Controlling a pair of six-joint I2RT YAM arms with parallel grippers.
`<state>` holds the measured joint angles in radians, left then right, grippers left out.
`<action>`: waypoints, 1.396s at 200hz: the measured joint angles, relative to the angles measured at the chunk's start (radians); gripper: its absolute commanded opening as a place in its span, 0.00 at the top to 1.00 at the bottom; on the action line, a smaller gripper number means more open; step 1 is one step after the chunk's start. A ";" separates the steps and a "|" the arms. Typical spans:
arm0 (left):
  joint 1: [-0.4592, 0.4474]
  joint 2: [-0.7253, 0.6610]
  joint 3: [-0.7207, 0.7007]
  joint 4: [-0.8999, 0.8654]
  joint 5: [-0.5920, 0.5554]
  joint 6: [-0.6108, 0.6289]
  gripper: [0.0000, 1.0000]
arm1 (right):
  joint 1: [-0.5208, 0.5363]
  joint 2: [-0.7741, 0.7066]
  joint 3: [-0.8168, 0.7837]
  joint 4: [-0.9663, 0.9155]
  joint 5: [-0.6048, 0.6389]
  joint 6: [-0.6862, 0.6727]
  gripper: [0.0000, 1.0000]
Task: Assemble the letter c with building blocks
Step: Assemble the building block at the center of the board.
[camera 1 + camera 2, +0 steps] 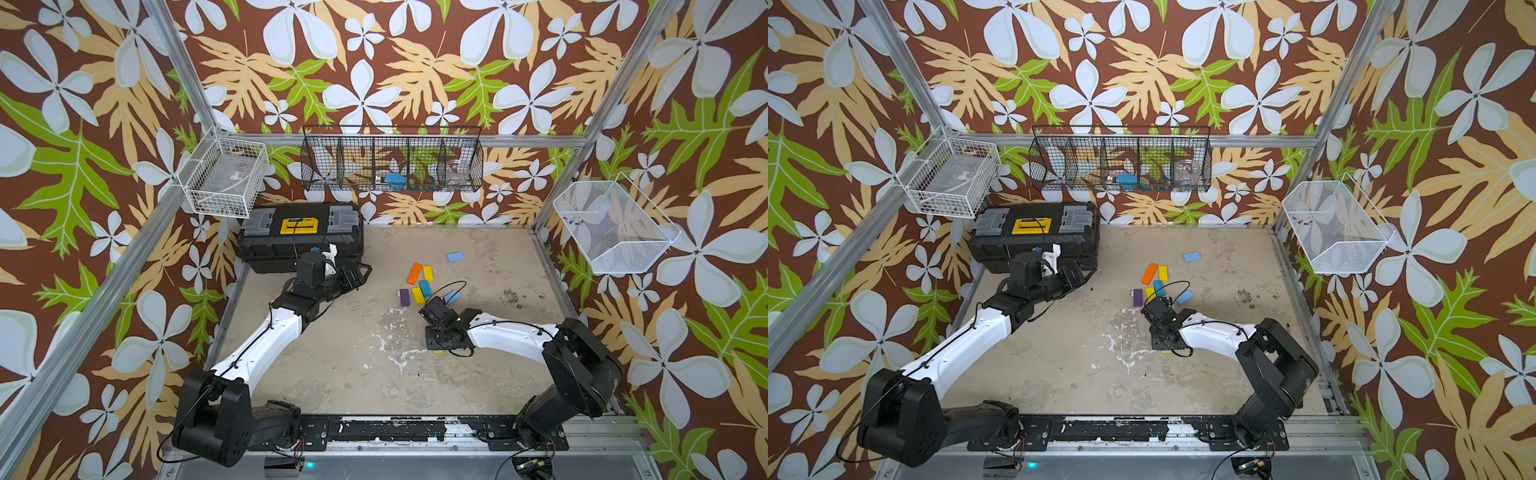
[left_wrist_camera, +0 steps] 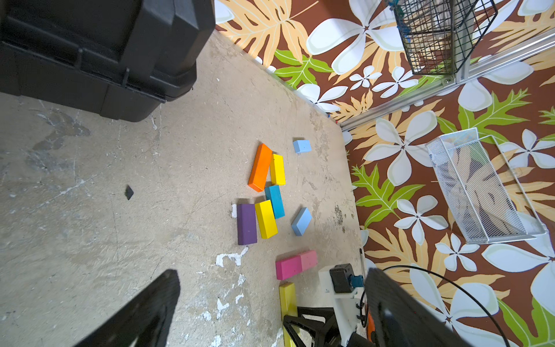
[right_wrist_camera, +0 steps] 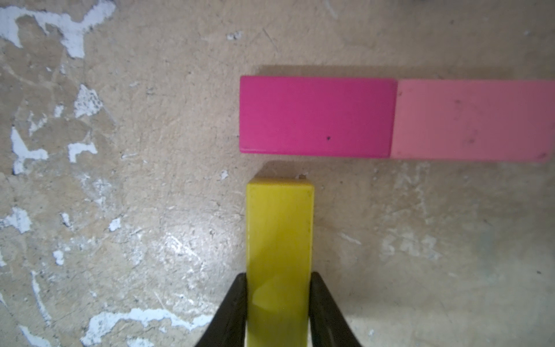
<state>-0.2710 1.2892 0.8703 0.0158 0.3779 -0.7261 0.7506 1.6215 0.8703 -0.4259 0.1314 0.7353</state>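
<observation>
One glossy yellow rectangular block (image 3: 279,228) clenched in the right gripper (image 3: 277,279)!
Squared end just short of the smooth magenta rectangular block (image 3: 316,115), long side; matte pink block (image 3: 471,118) butts it end-on. Left gripper (image 2: 271,272) gapes wide.

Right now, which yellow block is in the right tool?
The yellow block facing the magenta block; others lie loose by orange block and purple block.

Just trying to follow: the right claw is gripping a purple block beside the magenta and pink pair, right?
Not purple. The right gripper is gripping a yellow block beside the magenta block and pink block, as the right wrist view shows.
</observation>
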 measured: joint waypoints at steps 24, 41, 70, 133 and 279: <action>0.000 0.000 0.000 0.000 0.000 0.000 0.00 | -0.003 0.003 0.002 0.001 0.000 -0.003 0.66; 0.000 0.000 0.000 0.000 0.000 0.000 0.00 | -0.004 0.004 0.003 0.003 0.000 -0.003 0.66; 0.000 -0.001 0.000 0.000 0.000 0.000 0.00 | -0.004 0.006 0.005 0.003 0.000 -0.003 0.64; 0.000 -0.009 -0.002 0.000 -0.003 0.000 0.00 | -0.005 -0.005 0.010 -0.001 0.000 -0.004 0.45; 0.000 -0.019 0.005 -0.011 0.005 0.000 0.00 | -0.003 -0.232 -0.039 -0.039 -0.086 -0.005 0.28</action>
<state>-0.2710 1.2697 0.8749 0.0044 0.3832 -0.7261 0.7475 1.3899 0.8314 -0.4644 0.0452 0.7307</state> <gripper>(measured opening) 0.996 0.710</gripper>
